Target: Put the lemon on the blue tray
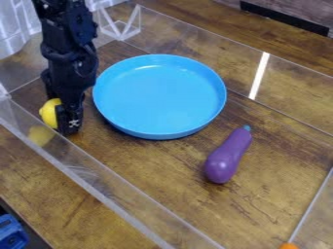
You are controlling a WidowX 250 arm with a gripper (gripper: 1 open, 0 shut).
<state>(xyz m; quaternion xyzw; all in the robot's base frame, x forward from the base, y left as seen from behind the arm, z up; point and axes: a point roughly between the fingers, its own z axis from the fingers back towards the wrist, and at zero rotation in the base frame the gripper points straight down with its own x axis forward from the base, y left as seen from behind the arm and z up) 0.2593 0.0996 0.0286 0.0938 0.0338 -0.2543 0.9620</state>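
The small yellow lemon (pixel 49 114) lies on the wooden table just left of the blue tray (pixel 159 95), which has nothing in it. My gripper (pixel 62 122) points down at the lemon with its black fingers (pixel 73 118) reaching the table. One finger covers the lemon's right side, so only its left half shows. The dark fingers merge together, and I cannot tell how far apart they stand or whether they press on the fruit.
A purple eggplant (pixel 228 156) lies on the table to the right of the tray and nearer the front. Clear acrylic walls (pixel 78 165) fence the table along its front-left edge. A clear stand (pixel 124 19) sits at the back.
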